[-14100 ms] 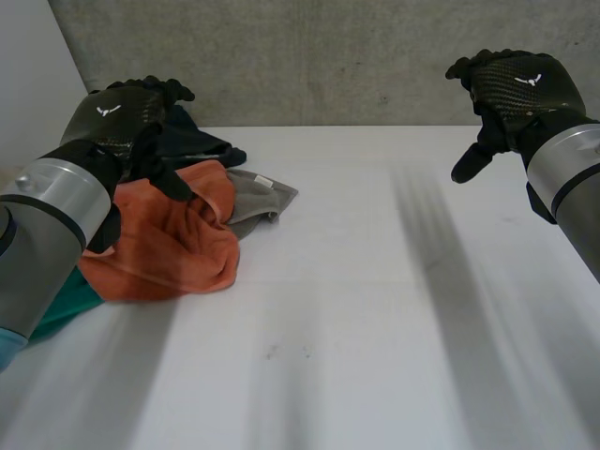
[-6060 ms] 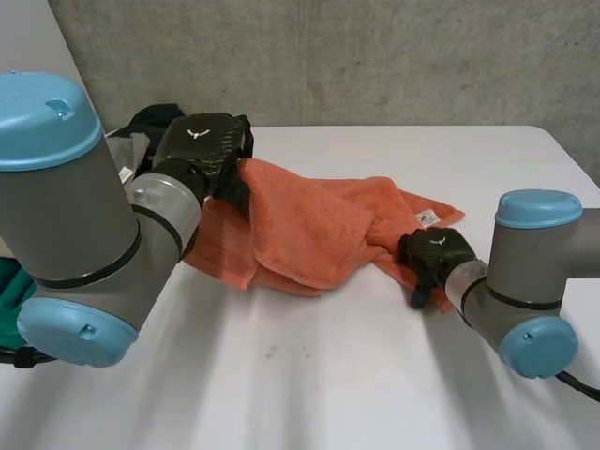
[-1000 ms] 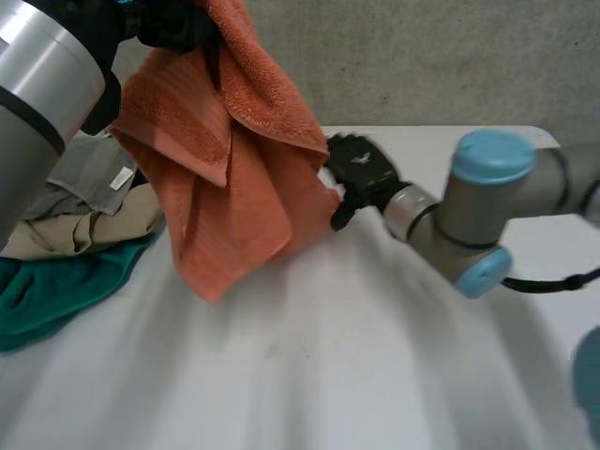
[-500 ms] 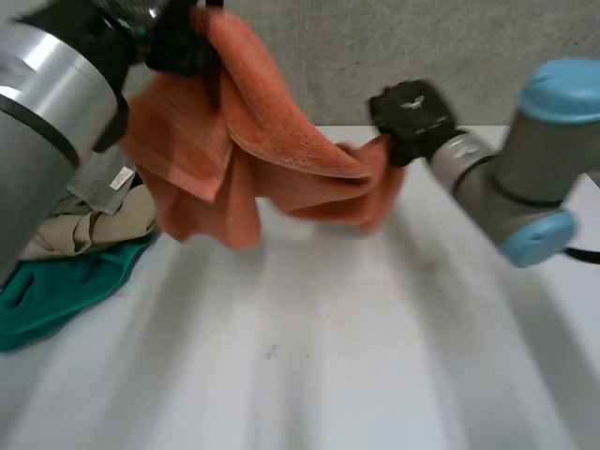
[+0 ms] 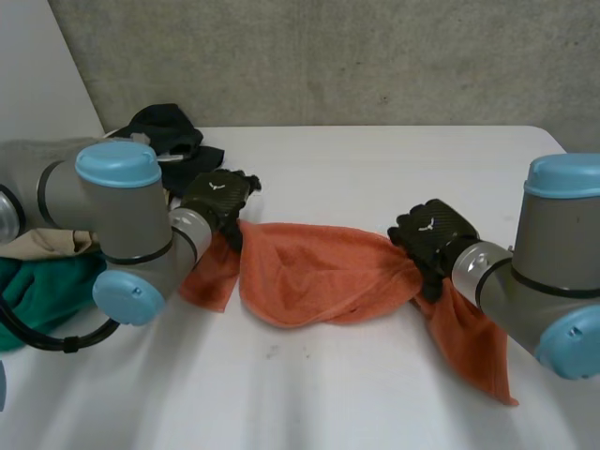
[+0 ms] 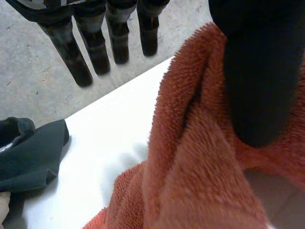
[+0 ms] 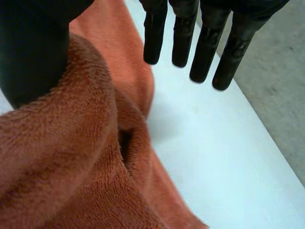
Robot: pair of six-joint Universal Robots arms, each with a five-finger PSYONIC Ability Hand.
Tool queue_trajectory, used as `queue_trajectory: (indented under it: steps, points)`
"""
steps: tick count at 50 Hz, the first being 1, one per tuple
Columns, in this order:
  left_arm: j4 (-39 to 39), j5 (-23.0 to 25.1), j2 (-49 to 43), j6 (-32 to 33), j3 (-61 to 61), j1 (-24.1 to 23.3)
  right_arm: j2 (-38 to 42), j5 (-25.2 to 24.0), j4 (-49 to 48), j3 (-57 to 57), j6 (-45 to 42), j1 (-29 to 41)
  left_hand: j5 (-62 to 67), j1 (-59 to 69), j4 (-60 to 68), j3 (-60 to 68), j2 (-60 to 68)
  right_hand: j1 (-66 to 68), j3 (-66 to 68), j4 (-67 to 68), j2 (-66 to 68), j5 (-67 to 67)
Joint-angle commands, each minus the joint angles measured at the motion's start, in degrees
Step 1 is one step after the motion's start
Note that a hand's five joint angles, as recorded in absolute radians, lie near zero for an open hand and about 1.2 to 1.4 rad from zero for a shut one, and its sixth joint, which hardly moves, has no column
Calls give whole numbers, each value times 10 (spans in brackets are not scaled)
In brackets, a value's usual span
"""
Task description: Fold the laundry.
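The orange towel [image 5: 309,272] sags onto the table [image 5: 375,403] between both hands and looks soft, light and limp. The left hand [image 5: 220,195] thumb-pinches its left end and the right hand [image 5: 433,232] its right. The corners probably offer the truest hold.

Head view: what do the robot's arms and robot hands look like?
The left arm and right arm are thick grey tubes with round light-blue caps. The left robot hand and right robot hand are black, each back bearing a small white winged mark.
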Motion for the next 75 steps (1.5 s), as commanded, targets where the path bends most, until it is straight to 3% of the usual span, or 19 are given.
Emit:
queue_trajectory:
  steps: [1, 7, 14, 22, 33, 35, 40, 47, 55, 59, 62, 67, 72, 75]
  points:
    - [-2, -6, 91, 2, -34, 3, -42, -9, 28, -41, 77, -34, -86, -58, -85, -92, -88, -12, -41, -43, -39, -43]
    - [-2, -8, 197, 3, -123, 14, -78, -79, 144, -107, 140, -84, -79, -51, -78, -85, -81, -12, -41, -44, -39, -43]
    - [0, -66, 279, 6, -273, 11, -32, -95, 260, -166, 103, -151, 25, 53, 26, 19, 23, -12, -41, -44, -39, -43]
    - [4, -81, 223, 6, -332, 3, 16, -59, 261, -156, 20, -163, 67, 95, 68, 62, 65, -10, -39, -42, -37, -41]
    - [26, -84, 151, 6, -302, 8, 86, -58, 245, -149, 21, -159, -27, 1, -26, -33, -29, -20, -49, -52, -47, -51]
    - [44, -85, 148, 6, -298, 10, 94, -58, 245, -150, 22, -157, -49, -21, -48, -54, -51, 79, 50, 47, 52, 48]
    - [93, -87, 130, 7, -283, 21, 102, -59, 244, -150, 21, -157, -49, -21, -48, -55, -51, 579, 550, 547, 552, 548]
    - [107, -89, 83, 55, -241, 28, 92, -58, 216, -152, 29, -159, -49, -21, -48, -55, -51, 580, 551, 548, 553, 549]
    - [113, -86, 23, 162, -182, 43, 84, -57, 200, -143, 29, -163, -45, -18, -44, -51, -47, 580, 551, 548, 553, 549]
    - [113, -84, 0, 176, -158, 44, 86, -57, 197, -138, 29, -162, -37, -9, -36, -43, -39, 580, 551, 548, 553, 549]
    - [113, -83, -18, 178, -133, 44, 88, -58, 192, -135, 31, -162, 44, 71, 44, 38, 42, 580, 551, 548, 553, 549]
    - [114, -79, -32, 177, -92, 46, 91, -58, 173, -132, 22, -158, 579, 607, 580, 573, 577, 580, 551, 548, 553, 549]
    - [113, -78, -12, 176, -75, 48, 85, -56, 146, -146, 19, -157, 580, 608, 581, 574, 578, 580, 551, 548, 553, 549]
    - [106, -67, 46, 166, -63, 47, 79, -53, 106, -158, 17, -156, 580, 608, 581, 574, 578, 580, 551, 548, 553, 549]
